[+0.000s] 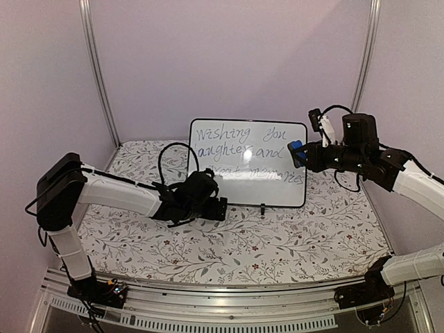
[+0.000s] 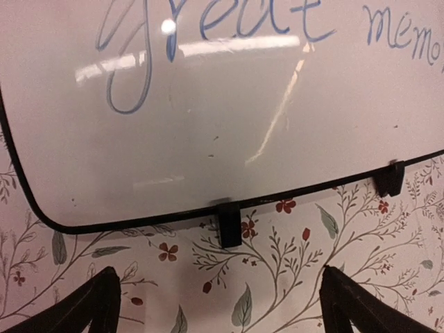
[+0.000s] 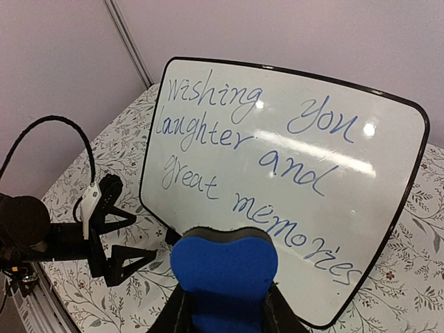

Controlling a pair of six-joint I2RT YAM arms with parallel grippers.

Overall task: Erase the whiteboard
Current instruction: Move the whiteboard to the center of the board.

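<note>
Whiteboard (image 1: 250,173) stands just beyond left gripper (image 2: 222,305), jaws spread; right gripper (image 1: 302,154) pinches blue eraser (image 3: 223,270).

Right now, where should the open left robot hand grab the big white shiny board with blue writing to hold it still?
Pinch the large glossy white whiteboard by the thin black rim of its left edge, coming from the left, where the open left gripper is. The board is flat, thin and standing on small black feet, so one finger probably fits in front, one behind.
</note>
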